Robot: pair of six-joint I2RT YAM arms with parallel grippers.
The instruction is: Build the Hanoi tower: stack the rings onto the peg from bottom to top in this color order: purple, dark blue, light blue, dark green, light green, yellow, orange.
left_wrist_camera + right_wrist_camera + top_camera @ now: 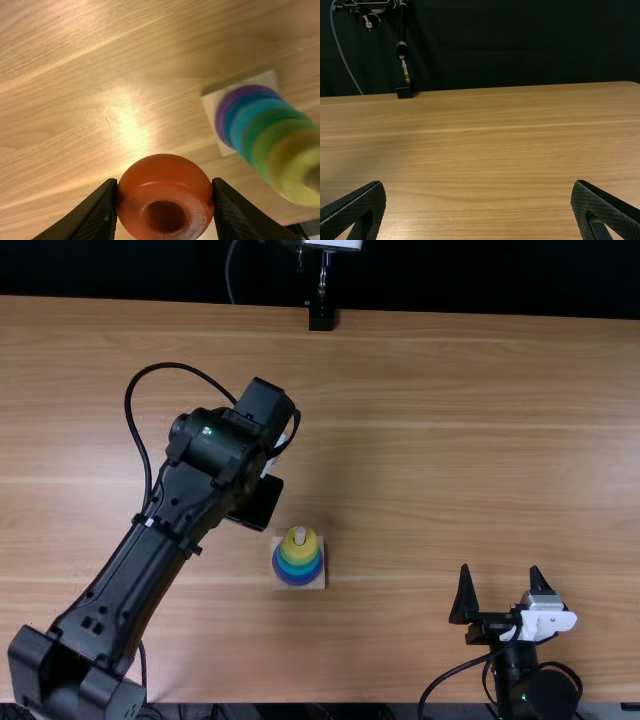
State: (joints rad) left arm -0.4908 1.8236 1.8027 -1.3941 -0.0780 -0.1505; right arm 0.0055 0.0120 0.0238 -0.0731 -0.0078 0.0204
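Presently, left gripper closed on orange ring, gripped at its sides. Peg, with yellow ring uppermost on the stack, lies nearward and right of that gripper in top view. Right gripper spread wide, empty, farther from the stack. Judgement: shift nearward and rightward, centre the orange ring's hole over the peg, then lower; off-centre release would likely tip it.

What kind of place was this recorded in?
Probably a robotics lab or test station: two black robot arms share a bare wooden table, a dark curtain-like backdrop hangs behind it, and a colorful ring-stacking toy serves as the work piece.
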